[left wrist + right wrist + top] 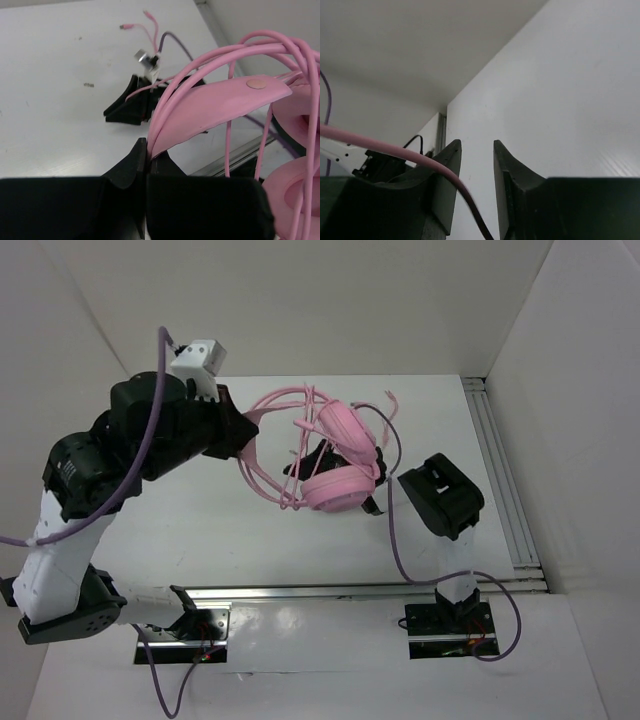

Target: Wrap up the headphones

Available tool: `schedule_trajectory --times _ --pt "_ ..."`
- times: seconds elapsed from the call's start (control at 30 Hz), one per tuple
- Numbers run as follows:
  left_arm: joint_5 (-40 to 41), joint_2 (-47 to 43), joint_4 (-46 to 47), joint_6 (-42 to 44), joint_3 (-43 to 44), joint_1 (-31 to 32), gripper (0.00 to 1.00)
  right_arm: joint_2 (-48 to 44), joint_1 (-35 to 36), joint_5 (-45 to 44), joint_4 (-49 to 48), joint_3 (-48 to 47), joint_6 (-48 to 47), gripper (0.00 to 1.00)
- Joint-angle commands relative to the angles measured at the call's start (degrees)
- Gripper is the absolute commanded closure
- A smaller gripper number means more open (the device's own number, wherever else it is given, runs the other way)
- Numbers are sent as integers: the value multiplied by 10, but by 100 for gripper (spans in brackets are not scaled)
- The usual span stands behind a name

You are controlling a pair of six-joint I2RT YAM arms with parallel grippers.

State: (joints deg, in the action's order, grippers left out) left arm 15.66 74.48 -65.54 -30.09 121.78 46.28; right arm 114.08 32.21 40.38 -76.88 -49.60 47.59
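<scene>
At mid-table, between the two arms, the headphones (335, 490) are being held by the left gripper (146, 150). Its fingers are pressing together on the middle of the pink headband. The cord (228, 150) is looping around band and ear cups in several loose turns. The top view is too tangled to count them or trace where each one is running. Two small plug ends (125, 26) are sticking out beyond the bundle.

The right gripper (476, 145) is sitting well below the ear cups, fingers standing apart with a clear gap. One cord strand is crossing in front of one finger and dropping toward the gap. The frame bottom is cutting it off there, so pad contact can't be told. From above, most of the right fingers are showing beside the cups, through the headband. The left wrist view is cropping both cups at its right edge. The headphones are hanging clear of the table (200, 540).
</scene>
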Motion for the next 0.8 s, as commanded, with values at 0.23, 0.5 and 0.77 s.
schedule_trajectory --times 0.23,0.5,0.77 --pt "133 17 115 -57 98 -53 100 53 15 16 -143 10 -11 83" --pt "101 127 138 -44 153 -181 100 43 48 2 -198 112 -16 85" --pt "102 215 161 -38 90 -286 100 -190 142 -95 20 231 -181 100"
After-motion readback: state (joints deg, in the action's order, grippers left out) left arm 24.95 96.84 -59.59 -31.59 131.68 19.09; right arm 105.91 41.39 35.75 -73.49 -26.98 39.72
